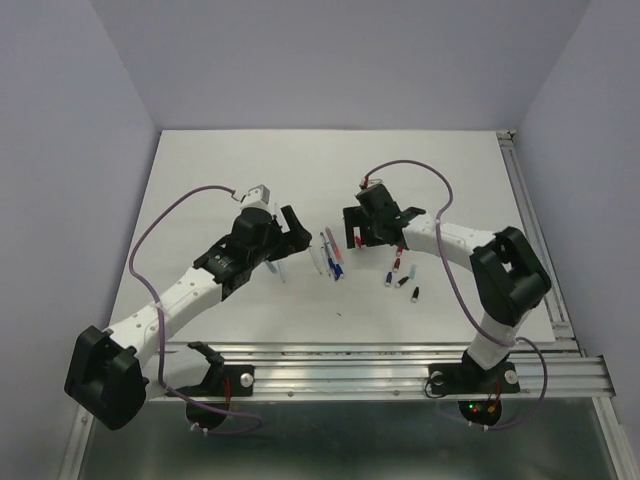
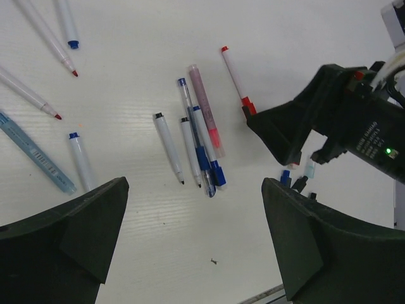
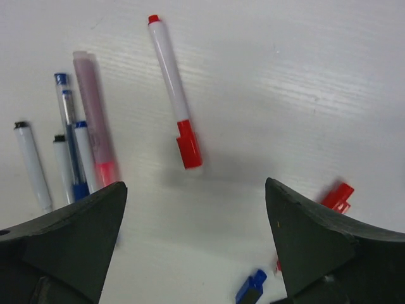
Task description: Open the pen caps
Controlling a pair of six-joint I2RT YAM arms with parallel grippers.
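Several pens lie in a cluster (image 1: 331,256) mid-table between my grippers; the cluster also shows in the left wrist view (image 2: 197,142). A white pen (image 3: 169,73) with a red cap (image 3: 189,144) still on it lies apart from them, just ahead of my right gripper (image 3: 195,185). Loose pen caps (image 1: 402,277) lie to the right: a red one (image 3: 336,195) and a blue one (image 3: 252,286). Uncapped pens (image 2: 44,35) lie left of the cluster. My left gripper (image 2: 195,185) is open and empty above bare table, near the cluster. My right gripper (image 1: 355,228) is open and empty.
A light blue pen (image 2: 35,152) and a short blue-tipped pen (image 2: 81,161) lie at the left. The right gripper's black body (image 2: 335,120) hangs close to the cluster's right side. A metal rail (image 1: 400,355) runs along the table's near edge.
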